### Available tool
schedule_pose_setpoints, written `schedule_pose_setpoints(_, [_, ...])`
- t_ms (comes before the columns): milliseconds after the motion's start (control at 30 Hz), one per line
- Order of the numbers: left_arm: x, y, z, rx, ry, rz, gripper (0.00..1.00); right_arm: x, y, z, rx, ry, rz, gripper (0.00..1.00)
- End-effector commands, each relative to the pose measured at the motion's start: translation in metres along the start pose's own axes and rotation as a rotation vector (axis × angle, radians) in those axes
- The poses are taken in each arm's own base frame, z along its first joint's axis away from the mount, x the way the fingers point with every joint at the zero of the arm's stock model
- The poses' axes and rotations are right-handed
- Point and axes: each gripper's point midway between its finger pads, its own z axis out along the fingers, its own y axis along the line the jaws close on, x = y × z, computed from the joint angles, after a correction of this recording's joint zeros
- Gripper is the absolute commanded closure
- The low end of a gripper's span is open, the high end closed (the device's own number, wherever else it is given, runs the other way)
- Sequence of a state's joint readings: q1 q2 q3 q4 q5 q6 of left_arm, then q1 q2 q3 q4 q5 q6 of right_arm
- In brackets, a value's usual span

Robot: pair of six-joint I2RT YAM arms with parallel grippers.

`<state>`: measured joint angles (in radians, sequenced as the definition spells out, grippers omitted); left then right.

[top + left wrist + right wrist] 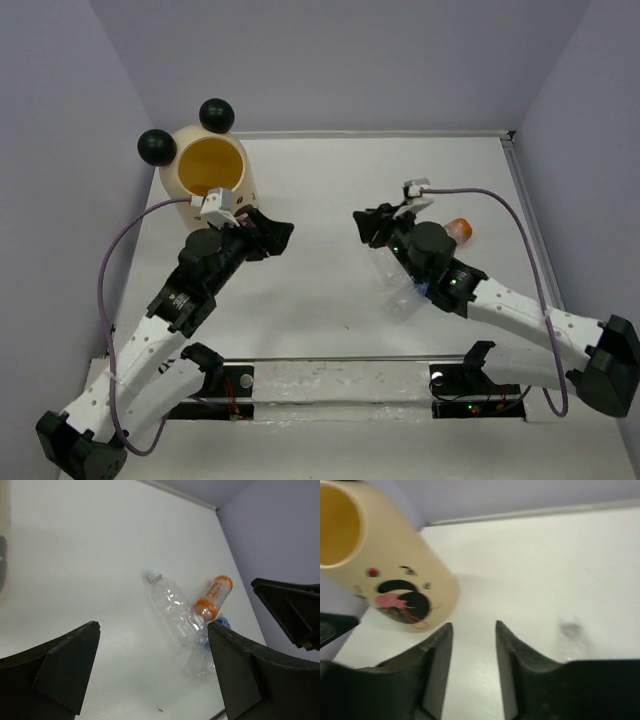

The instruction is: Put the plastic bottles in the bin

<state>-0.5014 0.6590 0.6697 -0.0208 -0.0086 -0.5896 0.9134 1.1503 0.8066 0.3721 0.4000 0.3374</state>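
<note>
Fingers on the left (pixel 60 672) gape wide and empty; right fingers (pixel 432 667) stand narrowly parted, holding nothing.

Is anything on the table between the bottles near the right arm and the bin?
Nothing visible on the table does. The clear bottle and orange bottle lie on the right, the bin at the far left, with bare table between. Only the two grippers hang over that stretch, the open left one nearer the bin.
</note>
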Motion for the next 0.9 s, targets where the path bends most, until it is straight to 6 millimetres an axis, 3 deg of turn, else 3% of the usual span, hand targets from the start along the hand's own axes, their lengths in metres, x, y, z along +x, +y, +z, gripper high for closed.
schedule_pose_setpoints(0, [0.035,-0.048,0.031,0.042,0.102,-0.038,0.01,0.019,-0.119,-0.063,0.422,0.034,0.168,0.29])
schedule_pose_setpoints(67, [0.059,-0.059,0.043,0.023,0.162,-0.061,0.01,0.023,-0.144,-0.085,0.509,0.033,0.16,0.15])
schedule_pose_setpoints(100, [0.066,-0.074,0.048,0.037,0.18,-0.073,0.01,0.02,-0.156,-0.1,0.571,0.02,0.162,0.09])
schedule_pose_setpoints(133, [0.091,-0.07,0.063,-0.002,0.24,-0.068,0.01,0.02,-0.166,-0.106,0.607,0.017,0.165,0.08])
schedule_pose_setpoints(200, [0.101,-0.087,0.078,0.01,0.276,-0.107,0.01,0.029,-0.174,-0.118,0.645,0.048,0.18,0.07])
schedule_pose_setpoints(233, [0.123,-0.082,0.09,-0.028,0.319,-0.102,0.01,0.035,-0.18,-0.125,0.668,0.055,0.201,0.07])
schedule_pose_setpoints(333, [0.145,-0.087,0.114,-0.053,0.353,-0.102,0.01,0.041,-0.196,-0.137,0.725,0.041,0.22,0.09])
schedule_pose_setpoints(400, [0.145,-0.095,0.127,-0.055,0.339,-0.126,0.01,0.049,-0.208,-0.148,0.772,0.064,0.224,0.09])
schedule_pose_setpoints(433, [0.157,-0.089,0.135,-0.08,0.356,-0.122,0.01,0.05,-0.213,-0.151,0.788,0.061,0.226,0.09])
schedule_pose_setpoints(600, [0.173,-0.1,0.167,-0.092,0.375,-0.143,0.01,0.069,-0.237,-0.166,0.852,0.108,0.277,0.09])
schedule_pose_setpoints(633, [0.185,-0.096,0.173,-0.107,0.396,-0.132,0.01,0.073,-0.241,-0.169,0.868,0.12,0.282,0.09])
schedule_pose_setpoints(700, [0.191,-0.096,0.179,-0.111,0.407,-0.124,0.01,0.081,-0.248,-0.173,0.9,0.136,0.3,0.09])
schedule_pose_setpoints(867, [0.208,-0.086,0.198,-0.151,0.413,-0.089,0.01,0.101,-0.247,-0.172,0.899,0.192,0.348,0.09])
